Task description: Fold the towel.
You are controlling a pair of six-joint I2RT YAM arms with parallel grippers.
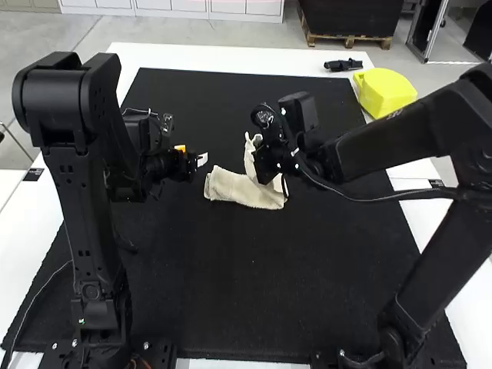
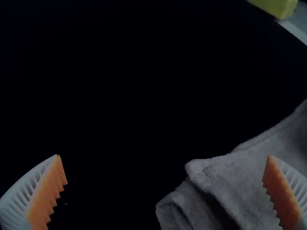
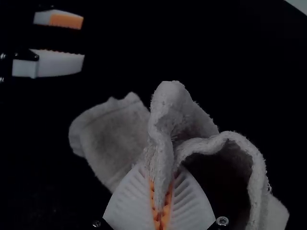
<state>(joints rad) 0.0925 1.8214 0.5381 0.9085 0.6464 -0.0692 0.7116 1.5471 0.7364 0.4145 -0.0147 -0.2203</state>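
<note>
The towel [image 1: 242, 190] sits bunched near the middle of the black mat [image 1: 254, 284]. Above the mat, the right gripper [image 3: 160, 187] has its jaws clenched on 1 raised fold, probably to turn it over; the left gripper [image 2: 164, 155] holds its jaws parted and empty, leaving room for the near end. Dimness makes the layers uncertain.

High view: bright, fairly even light; white tabletop [image 1: 223, 58] close to washed out, mat [image 1: 254, 300] dark. Both wrist views: dim, mat crushed to near-black. Right wrist view: towel [image 3: 115, 139] dull, deep shadow inside its open fold.
</note>
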